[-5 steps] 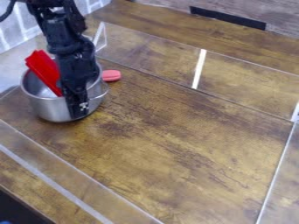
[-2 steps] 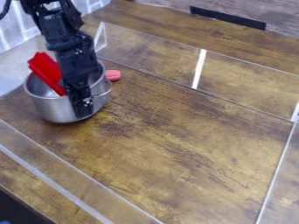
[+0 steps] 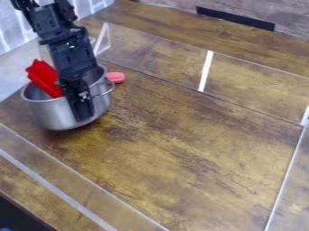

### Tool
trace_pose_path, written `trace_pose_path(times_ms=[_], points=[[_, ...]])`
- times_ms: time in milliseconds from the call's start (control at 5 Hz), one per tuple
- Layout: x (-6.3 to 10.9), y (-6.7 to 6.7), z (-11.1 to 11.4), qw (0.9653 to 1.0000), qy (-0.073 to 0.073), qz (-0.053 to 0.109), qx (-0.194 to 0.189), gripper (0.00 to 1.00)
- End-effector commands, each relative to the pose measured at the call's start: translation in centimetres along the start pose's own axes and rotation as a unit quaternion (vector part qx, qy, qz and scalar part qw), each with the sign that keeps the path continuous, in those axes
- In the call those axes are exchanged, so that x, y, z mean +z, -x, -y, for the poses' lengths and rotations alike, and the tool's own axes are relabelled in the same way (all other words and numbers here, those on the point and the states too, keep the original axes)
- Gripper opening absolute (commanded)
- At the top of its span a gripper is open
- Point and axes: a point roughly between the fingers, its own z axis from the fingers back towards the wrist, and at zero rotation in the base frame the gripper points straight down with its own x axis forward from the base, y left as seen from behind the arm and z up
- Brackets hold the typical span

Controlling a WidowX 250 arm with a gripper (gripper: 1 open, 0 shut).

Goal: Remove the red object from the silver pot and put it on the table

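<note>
Worn brown planks make up the table (image 3: 200, 135), and near its left side stands the pot (image 3: 51, 116), the arm's gripper (image 3: 82, 104) at the pot's near wall with its jaws closed, though whether they pinch anything is hidden. Lifting now could drag or tip the pot if the fingers are caught on its wall. Leaning in the pot, the red object (image 3: 45, 78) pokes above the rim, long axis slanting from upper left down to lower right.

Bare table (image 3: 200, 135) right of the silver pot (image 3: 51, 112): wide and passable. Pink item (image 3: 115, 78) blocks just beside pot's far side.
</note>
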Motion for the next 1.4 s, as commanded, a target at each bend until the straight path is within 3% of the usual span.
trace_pose_path(times_ms=[0, 200, 600, 1000, 1200], points=[[1.7, -0.3, 0.5, 0.9995, 0.005, 0.004, -0.031, 0.0], [2.4, -0.8, 1.0, 0.9976, 0.012, -0.002, -0.068, 0.0], [2.5, -0.6, 2.7, 0.9966, 0.018, 0.004, -0.08, 0.0], [-0.5, -1.6, 3.1, 0.9919, 0.03, -0.004, -0.123, 0.0], [-2.8, -2.0, 2.6, 0.9948, 0.032, 0.004, -0.097, 1.0]])
